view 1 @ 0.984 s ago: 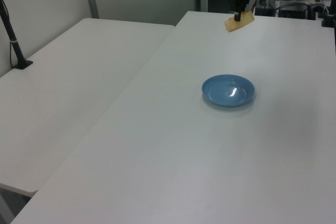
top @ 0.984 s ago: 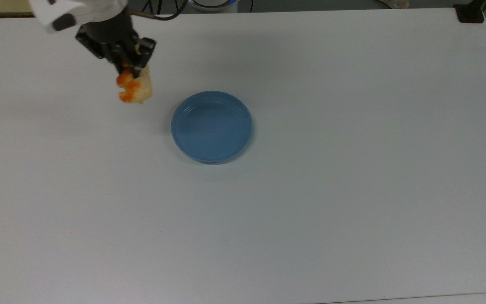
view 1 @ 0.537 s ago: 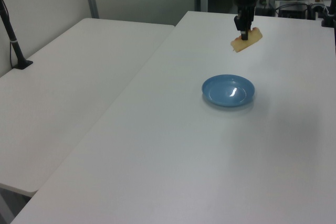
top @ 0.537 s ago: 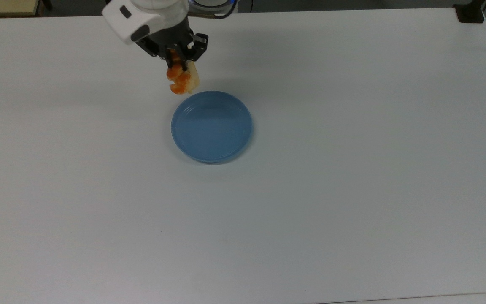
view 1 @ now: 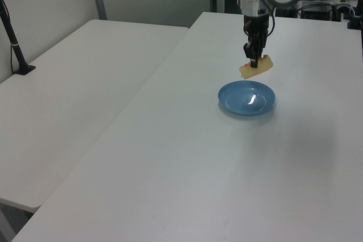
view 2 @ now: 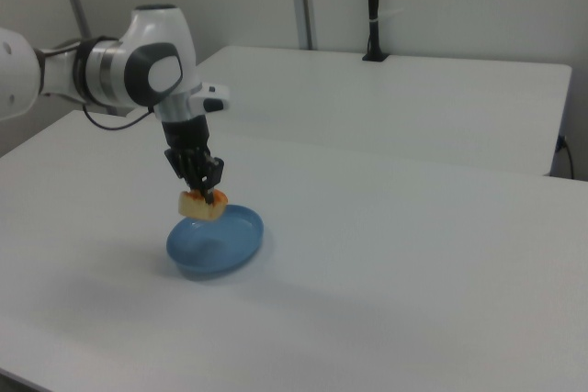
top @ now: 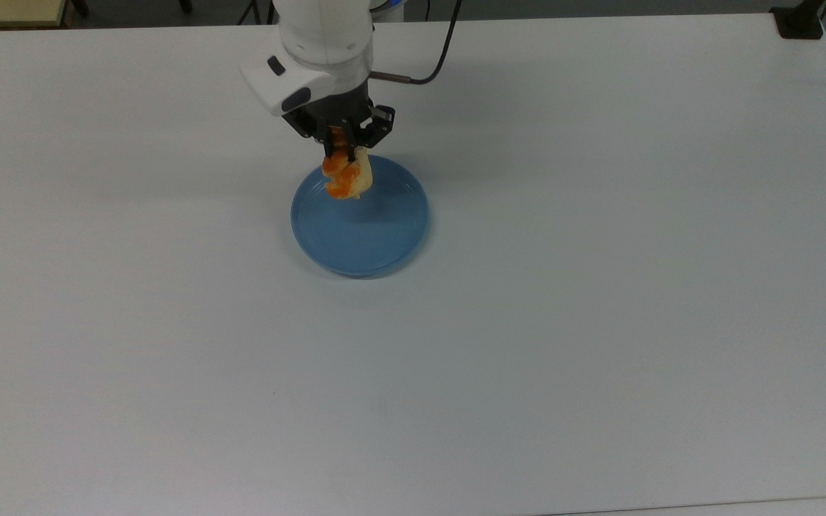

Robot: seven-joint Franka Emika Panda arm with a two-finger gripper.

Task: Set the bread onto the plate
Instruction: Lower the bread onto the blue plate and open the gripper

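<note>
Your gripper is clamped on the bread, fingers pinching its upper part from both sides; the loaf hangs below them, clear of any surface, with its orange-brown bumps toward the top view's left and the pale side toward the top view's right; in the left view you see the bread held tilted above the far edge of the plate, with a gap of air between them; in the right view the bread sits just over the plate's rim at the right view's left side, not touching it. You have the plate lying flat on the white table, nothing resting in it; in the top view the bread overlaps the plate's upper left part. The arm reaches down from above, wrist pointing straight at the table.
</note>
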